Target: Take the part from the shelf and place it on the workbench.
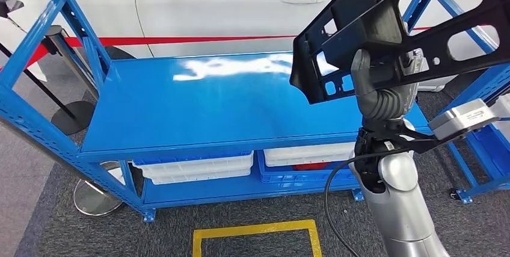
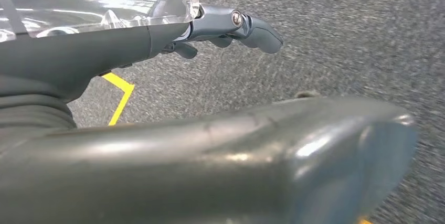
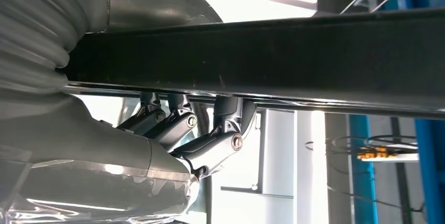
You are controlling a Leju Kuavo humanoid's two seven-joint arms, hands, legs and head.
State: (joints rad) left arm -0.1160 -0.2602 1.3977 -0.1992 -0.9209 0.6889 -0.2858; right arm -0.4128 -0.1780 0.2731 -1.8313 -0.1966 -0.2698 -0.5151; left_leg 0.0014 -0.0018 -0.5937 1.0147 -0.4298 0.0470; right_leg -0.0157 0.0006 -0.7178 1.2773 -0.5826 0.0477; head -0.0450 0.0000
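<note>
Your left hand [image 2: 231, 27] hangs over the grey floor [image 2: 341, 35], fingers apart, holding nothing. Your right hand [image 1: 385, 79] grips the black part [image 1: 385, 22] tight and holds it up over the right end of the blue bench [image 1: 204, 106]. Behind it stands a white car [image 1: 228, 4].
</note>
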